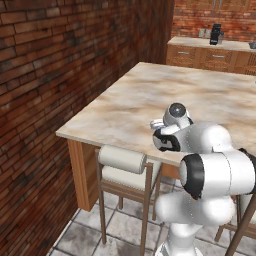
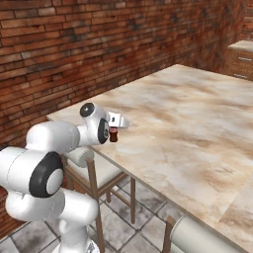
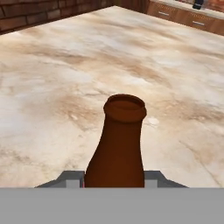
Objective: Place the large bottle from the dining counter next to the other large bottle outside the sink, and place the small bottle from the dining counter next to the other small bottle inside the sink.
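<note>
My gripper (image 3: 113, 180) is shut on a brown bottle (image 3: 120, 144) with a narrow neck and open mouth; its body sits between the grey fingers (image 3: 70, 180). In the right base view the same bottle (image 2: 113, 135) looks small and dark under the gripper (image 2: 115, 127), just over the near left corner of the dining counter (image 2: 197, 113). The beige marbled dining counter (image 1: 210, 90) stretches away ahead. I cannot tell whether this is the large or the small bottle. The sink is out of view.
A cream-cushioned wooden stool (image 1: 122, 162) stands under the counter's near edge, below my arm. A brick wall (image 1: 50, 75) runs along the left. A wooden counter with drawers (image 1: 210, 56) carrying a dark appliance (image 1: 216, 34) stands at the far end.
</note>
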Available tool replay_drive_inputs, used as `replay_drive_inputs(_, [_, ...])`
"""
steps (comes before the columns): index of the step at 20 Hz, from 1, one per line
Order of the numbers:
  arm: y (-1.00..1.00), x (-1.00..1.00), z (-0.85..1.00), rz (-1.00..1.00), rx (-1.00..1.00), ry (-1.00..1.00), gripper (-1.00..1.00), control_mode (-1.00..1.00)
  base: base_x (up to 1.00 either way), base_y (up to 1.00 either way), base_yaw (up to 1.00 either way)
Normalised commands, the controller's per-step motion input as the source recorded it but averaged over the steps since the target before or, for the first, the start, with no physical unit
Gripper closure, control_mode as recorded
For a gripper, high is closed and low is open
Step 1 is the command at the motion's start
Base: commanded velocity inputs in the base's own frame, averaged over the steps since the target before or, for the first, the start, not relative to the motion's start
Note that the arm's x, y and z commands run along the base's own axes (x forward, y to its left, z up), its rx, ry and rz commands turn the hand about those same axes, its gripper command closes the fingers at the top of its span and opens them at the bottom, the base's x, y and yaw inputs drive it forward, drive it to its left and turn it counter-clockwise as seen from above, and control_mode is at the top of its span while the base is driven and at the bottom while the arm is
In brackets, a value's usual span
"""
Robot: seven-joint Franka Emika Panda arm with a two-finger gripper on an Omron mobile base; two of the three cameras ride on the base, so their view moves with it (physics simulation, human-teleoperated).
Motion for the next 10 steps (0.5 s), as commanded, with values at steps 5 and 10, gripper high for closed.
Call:
replay_drive_inputs(5, [0.02,-0.52,0.1,0.0,0.0,-0.03,1.0,-1.0,0.0,0.0,0.0])
replay_drive_inputs(10, [0.0,-0.61,0.08,0.0,0.0,-0.05,1.0,-1.0,0.0,0.0,0.0])
